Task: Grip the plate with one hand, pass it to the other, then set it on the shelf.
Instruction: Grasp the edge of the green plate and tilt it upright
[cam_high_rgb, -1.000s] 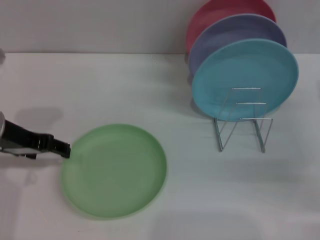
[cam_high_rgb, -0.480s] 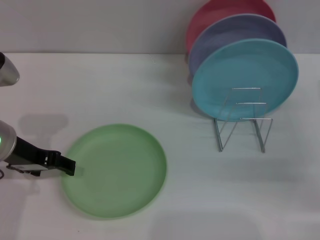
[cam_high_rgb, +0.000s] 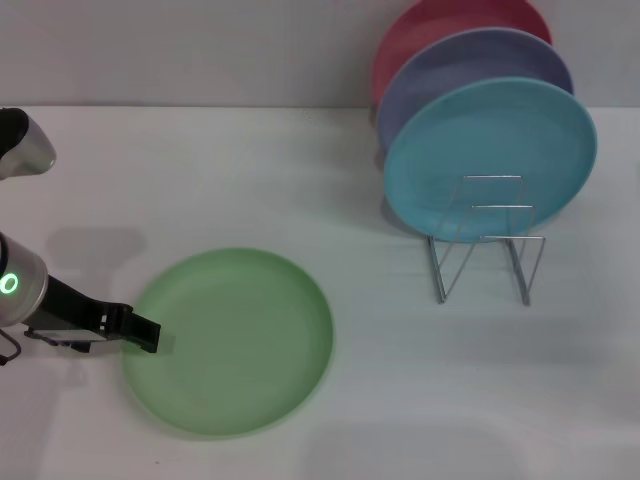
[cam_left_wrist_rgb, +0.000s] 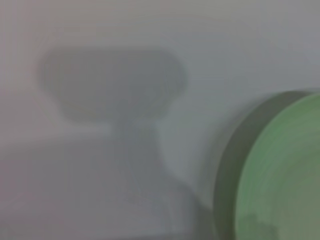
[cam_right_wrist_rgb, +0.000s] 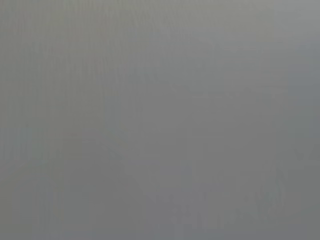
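Note:
The light-green plate (cam_high_rgb: 235, 345) lies flat on the white table, front left of centre. My left gripper (cam_high_rgb: 143, 334), black with a silver-grey wrist and a green light, comes in low from the left, and its tip reaches the plate's left rim. In the left wrist view only an edge of the plate (cam_left_wrist_rgb: 285, 175) shows beside a shadow on the table. The shelf (cam_high_rgb: 485, 245), a thin silver wire rack, stands at the back right. My right gripper is out of view, and the right wrist view is plain grey.
Three plates lean upright in the rack: a light-blue plate (cam_high_rgb: 490, 160) in front, a lavender plate (cam_high_rgb: 470, 70) behind it, and a red plate (cam_high_rgb: 440, 30) at the back. Two wire loops in front of the light-blue plate hold nothing.
My left gripper has moved right and toward the table's front, from just off the plate's upper-left edge to its left rim. The plate and rack have not moved.

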